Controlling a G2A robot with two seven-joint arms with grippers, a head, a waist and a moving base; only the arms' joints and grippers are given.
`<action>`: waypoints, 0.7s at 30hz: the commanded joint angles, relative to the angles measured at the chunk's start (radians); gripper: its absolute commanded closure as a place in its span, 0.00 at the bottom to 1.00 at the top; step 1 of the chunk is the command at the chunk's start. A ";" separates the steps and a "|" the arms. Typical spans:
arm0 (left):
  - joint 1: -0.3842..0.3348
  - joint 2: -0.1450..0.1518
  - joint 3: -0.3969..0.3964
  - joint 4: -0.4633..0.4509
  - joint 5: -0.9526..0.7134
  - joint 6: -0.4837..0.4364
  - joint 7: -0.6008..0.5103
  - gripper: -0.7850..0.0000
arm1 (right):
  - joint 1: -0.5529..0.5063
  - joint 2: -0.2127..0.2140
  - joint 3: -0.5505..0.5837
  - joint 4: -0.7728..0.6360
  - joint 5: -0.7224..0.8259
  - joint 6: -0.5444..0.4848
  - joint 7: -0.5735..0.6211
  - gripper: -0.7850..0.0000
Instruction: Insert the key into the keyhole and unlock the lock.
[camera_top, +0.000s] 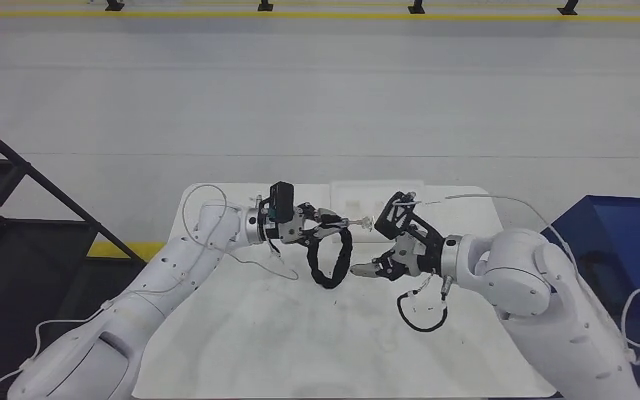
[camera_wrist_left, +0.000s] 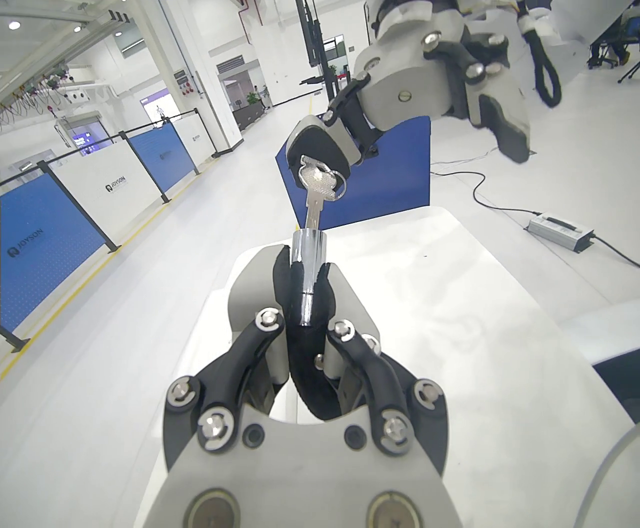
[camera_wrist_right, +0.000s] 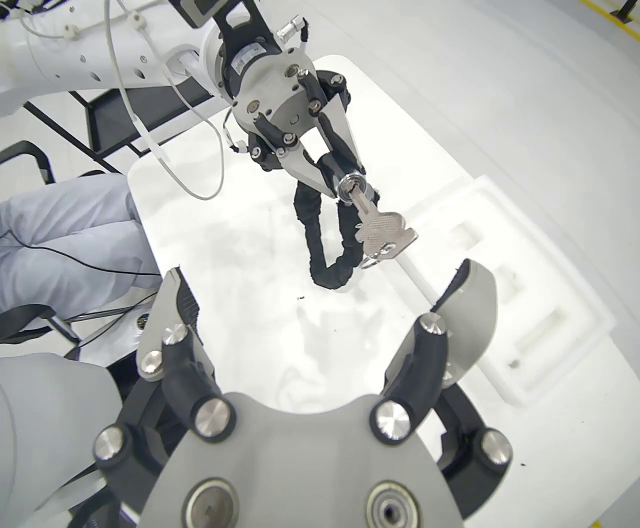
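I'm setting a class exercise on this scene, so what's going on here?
The left gripper is shut on the chrome barrel of the lock above the table, with the black cable hanging down. The key sits in the keyhole, head sticking out. The right gripper is open beside the key's head, not clamping it. Whether the lock is undone cannot be told.

Overhead view, opposed wrist views sharing key (camera_wrist_left: 319, 182)

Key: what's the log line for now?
key in lock | left gripper shut on lock | right gripper open beside key
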 joint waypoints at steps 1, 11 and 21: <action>0.000 -0.003 -0.003 0.000 -0.022 -0.012 -0.018 1.00 | -0.010 0.000 -0.004 -0.009 -0.036 0.002 -0.020 0.00; 0.000 -0.020 -0.006 -0.014 -0.067 -0.048 -0.092 1.00 | -0.031 -0.003 -0.027 -0.056 -0.123 0.034 -0.060 0.00; 0.005 -0.027 -0.011 -0.032 -0.047 -0.053 -0.105 1.00 | -0.004 -0.010 -0.065 -0.046 -0.119 0.055 -0.018 0.00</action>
